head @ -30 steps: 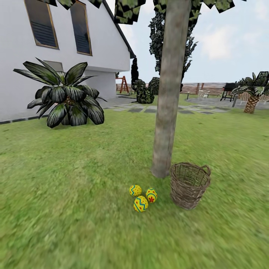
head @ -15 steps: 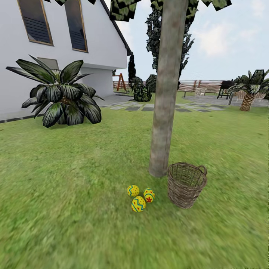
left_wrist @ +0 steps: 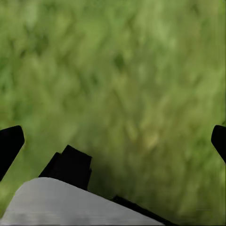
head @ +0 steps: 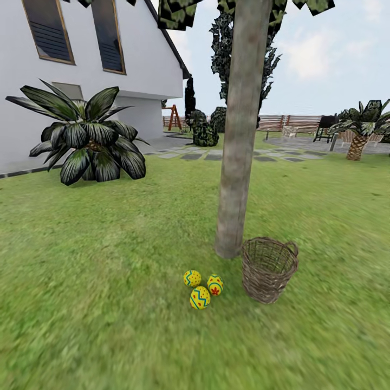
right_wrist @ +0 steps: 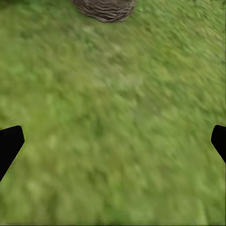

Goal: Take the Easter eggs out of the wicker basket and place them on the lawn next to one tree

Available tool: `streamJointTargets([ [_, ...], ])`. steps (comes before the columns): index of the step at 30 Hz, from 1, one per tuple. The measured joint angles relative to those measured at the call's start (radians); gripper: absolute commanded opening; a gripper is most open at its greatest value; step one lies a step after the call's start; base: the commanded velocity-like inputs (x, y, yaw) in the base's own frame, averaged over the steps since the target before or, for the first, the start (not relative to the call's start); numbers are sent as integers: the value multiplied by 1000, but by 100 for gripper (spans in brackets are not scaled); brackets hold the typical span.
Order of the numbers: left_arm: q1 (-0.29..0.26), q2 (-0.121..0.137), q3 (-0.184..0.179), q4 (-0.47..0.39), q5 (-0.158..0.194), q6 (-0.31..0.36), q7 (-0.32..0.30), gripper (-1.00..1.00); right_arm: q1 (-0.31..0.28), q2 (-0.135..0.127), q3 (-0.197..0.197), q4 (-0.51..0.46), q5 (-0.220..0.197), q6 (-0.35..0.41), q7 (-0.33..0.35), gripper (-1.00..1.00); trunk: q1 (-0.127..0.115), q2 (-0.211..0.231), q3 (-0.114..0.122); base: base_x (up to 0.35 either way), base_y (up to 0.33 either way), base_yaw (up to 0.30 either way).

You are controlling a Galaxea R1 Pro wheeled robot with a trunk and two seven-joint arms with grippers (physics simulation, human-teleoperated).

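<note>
Lawn [head: 108, 303] spreads around three Easter eggs [head: 200, 287] by tree [head: 234, 162]; both claws spread, holding nothing.

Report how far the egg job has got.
Not done yet: all three Easter eggs lie clustered on the lawn beside the tree, near the wicker basket; what shows of its inside looks empty. Both grippers open, holding nothing. Putting the eggs in the basket remains.

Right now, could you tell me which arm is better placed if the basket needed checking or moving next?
Right, I'd judge. The right claw is open, looking over the grass with the basket ahead of it. The left claw, also open, faces only grass.
</note>
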Motion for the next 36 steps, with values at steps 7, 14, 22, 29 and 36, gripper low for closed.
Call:
streamJointTargets([
  [7, 200, -58, -16, -1, -32, -668, -7, 100, 142, 31, -1, 0, 65, -234, -8, 100, -27, 49, 22, 0, 0, 0],
  [14, 250, -88, -19, -1, -43, -817, -10, 100, 161, 33, -2, -2, 68, -234, -9, 100, -54, 98, 44, 0, 0, 0],
  [22, 253, -86, -57, -3, -47, -764, -32, 100, 161, 24, -5, -54, 65, -136, -5, 100, -84, 154, 69, 0, 0, 0],
  [29, 253, -81, -79, -4, -52, -606, -31, 100, 162, 43, -2, -77, 64, -116, -3, 100, -111, 203, 91, 0, 0, 0],
  [36, 253, -80, -107, -6, -56, -555, -38, 100, 162, 45, -4, -79, 64, -115, -3, 100, -134, 245, 110, 0, 0, 0],
])
